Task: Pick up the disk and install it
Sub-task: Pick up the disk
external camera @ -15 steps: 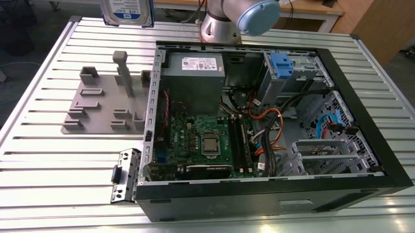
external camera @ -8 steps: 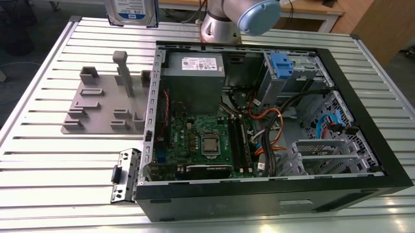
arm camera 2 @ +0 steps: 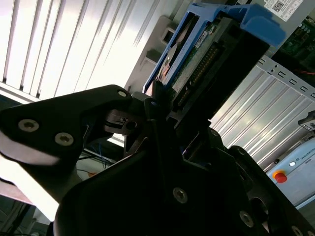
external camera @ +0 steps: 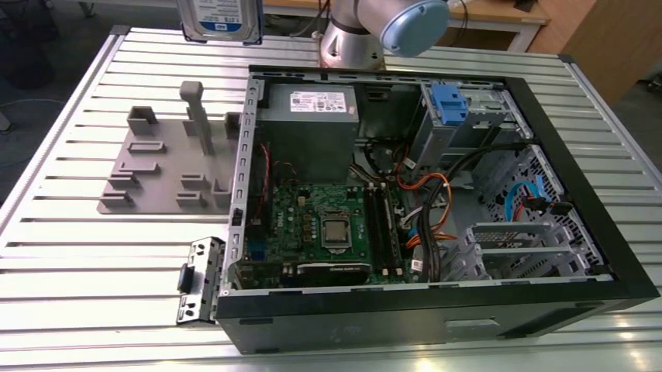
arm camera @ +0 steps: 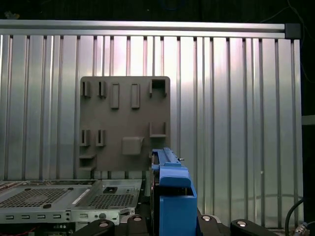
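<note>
The disk [external camera: 220, 19], silver with a white-and-blue label, hangs in the air above the table's far edge, at the top of the exterior view. In the second wrist view my gripper [arm camera 2: 162, 110] is shut on the disk [arm camera 2: 206, 54], with its black fingers [arm camera 2: 110, 115] clamped on the two broad faces. In the first wrist view a blue rail of the disk [arm camera: 172, 194] stands up between the gripper's black parts. Below it lies the grey holder plate [arm camera: 125, 123], with its slots bare.
The open computer case [external camera: 610, 256] lies on the slatted metal table [external camera: 62, 256]. Inside are a grey power supply box [external camera: 308, 128], a metal drive cage with a blue tab [external camera: 452, 105], the green motherboard [external camera: 321, 229] and cables. The grey holder plate [external camera: 166, 167] sits to the case's left.
</note>
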`<move>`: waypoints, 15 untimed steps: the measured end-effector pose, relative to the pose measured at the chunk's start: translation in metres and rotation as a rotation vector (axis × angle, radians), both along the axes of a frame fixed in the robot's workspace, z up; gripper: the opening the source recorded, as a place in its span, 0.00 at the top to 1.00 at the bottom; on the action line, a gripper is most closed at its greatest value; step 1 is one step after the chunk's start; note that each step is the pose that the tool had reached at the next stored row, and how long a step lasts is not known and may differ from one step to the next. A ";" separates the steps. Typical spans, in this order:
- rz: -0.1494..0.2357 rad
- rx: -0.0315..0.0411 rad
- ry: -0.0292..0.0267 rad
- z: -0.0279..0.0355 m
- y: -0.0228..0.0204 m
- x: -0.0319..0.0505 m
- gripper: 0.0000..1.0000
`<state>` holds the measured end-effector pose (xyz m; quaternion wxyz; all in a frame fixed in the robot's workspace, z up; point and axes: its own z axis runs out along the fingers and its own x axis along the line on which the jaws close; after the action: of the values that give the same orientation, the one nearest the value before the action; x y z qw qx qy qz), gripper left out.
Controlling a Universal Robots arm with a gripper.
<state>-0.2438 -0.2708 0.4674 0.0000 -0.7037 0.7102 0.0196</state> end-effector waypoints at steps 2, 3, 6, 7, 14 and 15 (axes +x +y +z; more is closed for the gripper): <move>0.000 0.0000 0.0001 0.0000 0.0000 0.0035 0.64; 0.000 -0.0001 0.0001 0.0000 0.0000 0.0050 0.64; 0.000 0.0000 0.0001 0.0000 0.0000 0.0108 0.64; 0.000 0.0000 0.0001 0.0000 0.0000 0.0127 0.64; 0.000 0.0000 0.0002 0.0000 0.0000 0.0241 0.64; 0.000 0.0000 0.0002 0.0000 0.0000 0.0256 0.64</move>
<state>-0.2182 -0.2708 0.4673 -0.0001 -0.7037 0.7102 0.0197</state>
